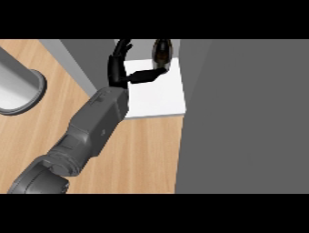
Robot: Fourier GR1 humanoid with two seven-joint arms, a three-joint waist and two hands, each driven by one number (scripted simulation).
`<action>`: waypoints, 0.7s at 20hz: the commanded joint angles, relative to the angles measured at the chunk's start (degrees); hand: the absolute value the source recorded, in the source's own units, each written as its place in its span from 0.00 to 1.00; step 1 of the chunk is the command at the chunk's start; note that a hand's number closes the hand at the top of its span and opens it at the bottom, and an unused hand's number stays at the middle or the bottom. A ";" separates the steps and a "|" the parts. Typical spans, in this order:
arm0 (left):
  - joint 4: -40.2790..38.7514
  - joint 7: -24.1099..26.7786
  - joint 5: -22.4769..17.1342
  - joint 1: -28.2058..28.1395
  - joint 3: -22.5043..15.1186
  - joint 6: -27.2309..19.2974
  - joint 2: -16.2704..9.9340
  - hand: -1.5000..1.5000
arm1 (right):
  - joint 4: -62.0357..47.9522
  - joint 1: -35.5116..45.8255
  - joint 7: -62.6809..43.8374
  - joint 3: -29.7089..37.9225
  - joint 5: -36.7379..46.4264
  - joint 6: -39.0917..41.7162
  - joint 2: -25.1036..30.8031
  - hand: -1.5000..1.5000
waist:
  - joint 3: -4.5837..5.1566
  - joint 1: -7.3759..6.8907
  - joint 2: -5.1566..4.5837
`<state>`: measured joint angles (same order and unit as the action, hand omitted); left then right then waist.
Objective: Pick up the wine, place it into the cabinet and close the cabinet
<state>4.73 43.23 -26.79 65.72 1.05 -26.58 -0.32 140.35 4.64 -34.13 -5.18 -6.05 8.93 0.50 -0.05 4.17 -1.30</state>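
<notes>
Wine [161, 51] stands just beyond the thumb, fingers [120, 53] apart.

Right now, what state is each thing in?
Wine: upright on the cabinet shelf, thumb beside it.
Cabinet: open, white shelf showing.
Door: swung open at right.
Hand: open at the bottle, fingers straight.
Other hand: not in view.
</notes>
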 commanded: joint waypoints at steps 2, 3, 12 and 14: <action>-1.30 0.26 1.53 -0.38 -0.86 -0.84 -1.41 0.00 | 0.92 1.31 0.05 1.00 -2.76 0.53 0.41 0.00 | 0.11 0.71 -0.76; -0.99 2.33 1.37 -2.21 -0.61 -1.88 0.30 0.00 | 0.92 1.22 -1.00 1.77 -2.52 -0.01 0.58 0.00 | 0.12 0.13 -0.41; 0.22 5.46 0.35 -4.21 1.47 -0.48 -0.32 0.00 | 2.39 -0.88 0.13 -1.37 -1.12 -0.40 -0.47 0.00 | 0.16 0.21 -0.38; -0.14 4.21 0.71 -3.07 1.31 0.23 -0.35 0.00 | -0.14 1.49 -0.12 -0.28 -0.81 0.12 0.08 0.00 | 0.17 0.29 -0.63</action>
<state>5.13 46.73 -26.08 63.77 1.93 -27.36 -0.11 139.97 4.68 -33.48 -5.99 -6.10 9.39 0.36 -0.02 4.61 -1.60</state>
